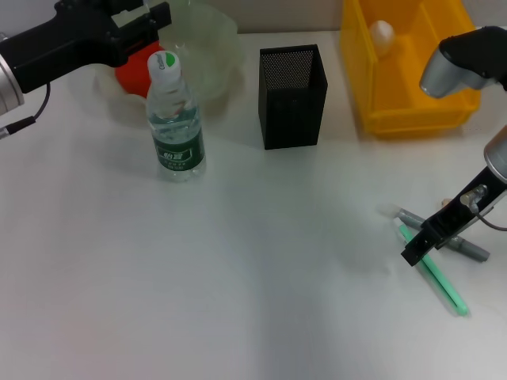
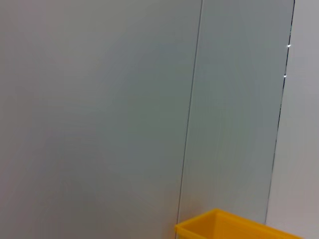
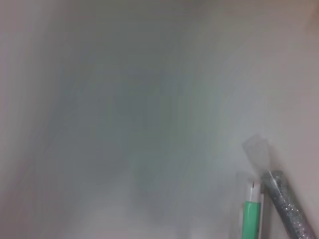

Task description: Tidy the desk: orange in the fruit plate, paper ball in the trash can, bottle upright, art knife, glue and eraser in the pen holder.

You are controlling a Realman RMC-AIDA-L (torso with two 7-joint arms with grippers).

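The orange lies in the pale-green fruit plate at the back left. My left gripper hovers high above the orange. The bottle stands upright in front of the plate. The black mesh pen holder stands at the back centre. The paper ball lies in the yellow trash can. My right gripper is low over the green art knife and the grey glue stick, which lie side by side; both show in the right wrist view, the knife and the glue. The eraser is partly in view beside my right gripper.
The white desk spreads across the front and middle. The trash can's corner shows in the left wrist view below a grey wall. My right arm's elbow hangs over the trash can's near right side.
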